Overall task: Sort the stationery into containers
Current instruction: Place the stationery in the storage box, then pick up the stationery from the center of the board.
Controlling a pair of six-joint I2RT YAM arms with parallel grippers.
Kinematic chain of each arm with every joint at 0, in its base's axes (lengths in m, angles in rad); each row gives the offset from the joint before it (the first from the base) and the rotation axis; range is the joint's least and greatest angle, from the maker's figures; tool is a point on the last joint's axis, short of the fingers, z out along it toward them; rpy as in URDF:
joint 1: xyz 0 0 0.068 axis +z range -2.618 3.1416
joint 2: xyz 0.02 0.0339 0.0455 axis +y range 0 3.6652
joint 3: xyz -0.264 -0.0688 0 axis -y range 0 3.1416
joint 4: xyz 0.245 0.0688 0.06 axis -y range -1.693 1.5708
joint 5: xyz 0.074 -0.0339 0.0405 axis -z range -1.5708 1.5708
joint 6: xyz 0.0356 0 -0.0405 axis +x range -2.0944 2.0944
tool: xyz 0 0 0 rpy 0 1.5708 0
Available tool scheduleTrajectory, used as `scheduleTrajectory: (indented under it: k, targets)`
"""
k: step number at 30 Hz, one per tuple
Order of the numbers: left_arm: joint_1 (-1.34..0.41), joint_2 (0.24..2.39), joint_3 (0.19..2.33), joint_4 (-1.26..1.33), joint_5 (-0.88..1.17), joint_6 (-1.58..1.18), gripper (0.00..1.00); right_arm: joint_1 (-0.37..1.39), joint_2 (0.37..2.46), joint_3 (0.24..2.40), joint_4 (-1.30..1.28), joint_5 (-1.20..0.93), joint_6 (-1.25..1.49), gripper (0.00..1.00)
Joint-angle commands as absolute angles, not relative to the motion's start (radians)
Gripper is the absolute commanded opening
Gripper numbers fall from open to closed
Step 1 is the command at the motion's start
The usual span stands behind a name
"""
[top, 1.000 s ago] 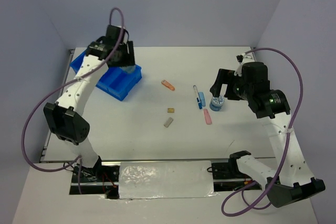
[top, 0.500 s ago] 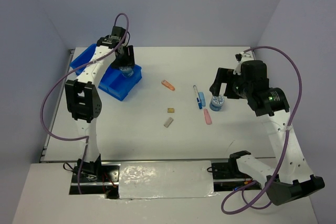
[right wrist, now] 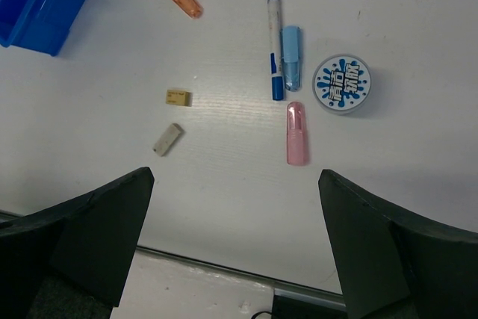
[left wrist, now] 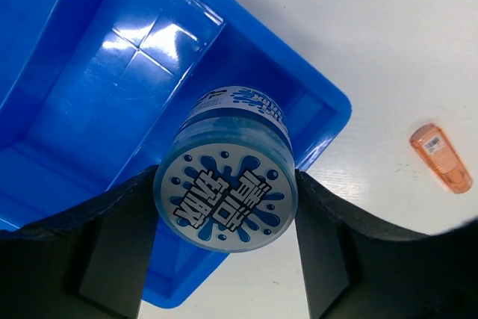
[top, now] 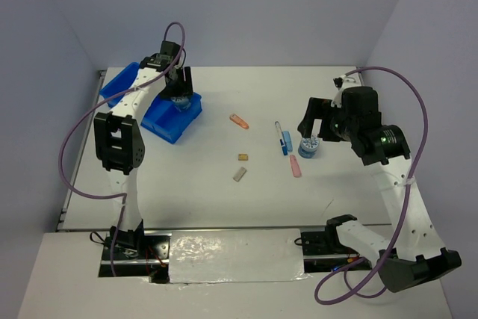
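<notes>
Now the left gripper [left wrist: 225, 177] clamps the round blue jar [left wrist: 224, 203], bright blue plastic tray [left wrist: 89, 110] below its jaws, ready to drop; right gripper [right wrist: 235, 175] gapes, empty.

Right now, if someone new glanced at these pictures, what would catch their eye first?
The bright blue tray at the far left, with the left gripper clamped on a round blue jar over it. Then the loose items in the middle, pen, pink stick and a second jar, below the open right gripper.
</notes>
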State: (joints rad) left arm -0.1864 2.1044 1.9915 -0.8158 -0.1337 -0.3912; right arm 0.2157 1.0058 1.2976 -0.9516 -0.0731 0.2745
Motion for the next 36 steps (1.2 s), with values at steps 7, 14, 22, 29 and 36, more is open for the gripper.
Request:
scheduleTrajectory:
  k: [7, 14, 22, 29, 36]
  targets:
    - [-0.181, 2.060, 2.014, -0.793, -0.114, -0.391, 0.99, 0.212, 1.097, 1.226, -0.861, 0.000, 0.285, 1.00]
    - [-0.216, 1.930, 2.017, -0.899, -0.103, -0.407, 0.99, 0.158, 1.333, 1.124, -0.712, 0.095, 0.334, 1.00]
    - [-0.271, 1.758, 1.838, -0.913, -0.103, -0.368, 0.99, 0.127, 1.583, 1.138, -0.606, 0.106, 0.330, 0.96]
    - [-0.279, 1.654, 1.715, -0.894, -0.072, -0.353, 0.99, 0.118, 1.666, 1.137, -0.583, 0.127, 0.330, 0.86]
    - [-0.288, 1.608, 1.678, -0.903, -0.046, -0.350, 0.99, 0.123, 1.615, 1.123, -0.574, 0.092, 0.338, 0.39]
